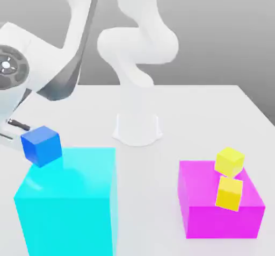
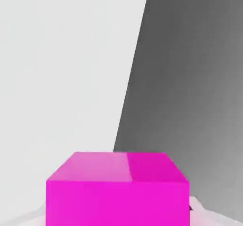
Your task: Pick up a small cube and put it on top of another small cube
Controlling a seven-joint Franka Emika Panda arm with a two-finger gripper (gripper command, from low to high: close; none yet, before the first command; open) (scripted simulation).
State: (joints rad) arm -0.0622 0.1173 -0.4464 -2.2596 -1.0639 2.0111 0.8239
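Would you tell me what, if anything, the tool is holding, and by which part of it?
The tool is holding a magenta cube, gripped by two opposite side faces.

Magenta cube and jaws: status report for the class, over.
Jaws shut on magenta cube. Same cube looks blue from outside, tilted, near cyan block. Over.

Bright, even light; soft glare, perhaps, on the cyan block (image 1: 70, 196).
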